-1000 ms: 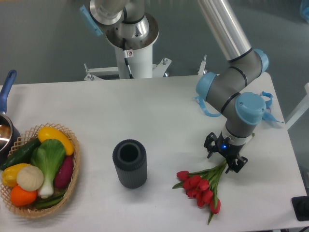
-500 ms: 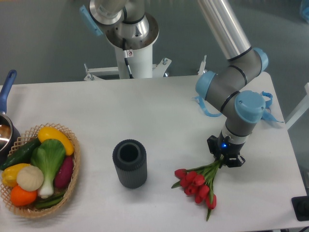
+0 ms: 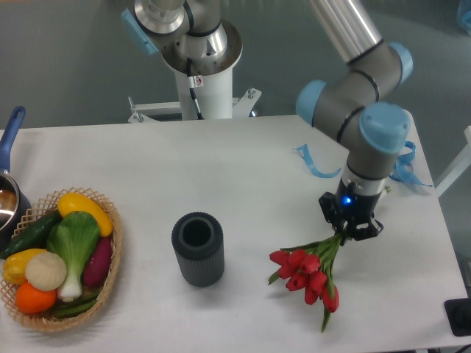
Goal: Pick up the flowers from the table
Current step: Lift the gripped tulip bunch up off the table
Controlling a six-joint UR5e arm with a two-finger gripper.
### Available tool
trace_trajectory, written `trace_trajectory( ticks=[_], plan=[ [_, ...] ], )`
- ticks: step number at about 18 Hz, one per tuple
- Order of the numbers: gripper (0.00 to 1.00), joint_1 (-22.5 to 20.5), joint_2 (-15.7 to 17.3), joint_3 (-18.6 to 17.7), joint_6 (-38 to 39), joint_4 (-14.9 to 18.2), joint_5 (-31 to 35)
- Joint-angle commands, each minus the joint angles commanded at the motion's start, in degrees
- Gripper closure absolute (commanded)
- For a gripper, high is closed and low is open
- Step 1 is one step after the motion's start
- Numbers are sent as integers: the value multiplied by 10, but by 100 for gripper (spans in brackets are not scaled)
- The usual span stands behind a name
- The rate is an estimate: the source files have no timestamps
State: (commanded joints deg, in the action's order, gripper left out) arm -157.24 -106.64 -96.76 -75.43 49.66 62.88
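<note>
The flowers (image 3: pixel 307 273) were seen to be red, on green stems. The table (image 3: pixel 243 169) was white. The gripper (image 3: pixel 349 228) was black, with a small blue light. The arm (image 3: pixel 353 88) was grey and silver, with light blue caps. The cup (image 3: pixel 197 248) was dark grey and ribbed. The basket (image 3: pixel 110 279) was tan and woven, and was filled with yellow, green, purple, orange and cream vegetables. The ribbon (image 3: pixel 313 163) was light blue. The pot handle (image 3: pixel 9 132) was blue
</note>
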Motion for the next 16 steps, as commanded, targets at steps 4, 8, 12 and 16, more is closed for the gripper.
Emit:
trace_trajectory(
  ticks=[4, 8, 12, 16],
  plan=[
    [90, -5, 63, -4, 110, 0, -135],
    [90, -25, 82, -23, 125, 0, -238],
    [90, -28, 87, -27, 125, 0, -254],
    [90, -33, 95, -32, 127, 0, -254]
  ],
)
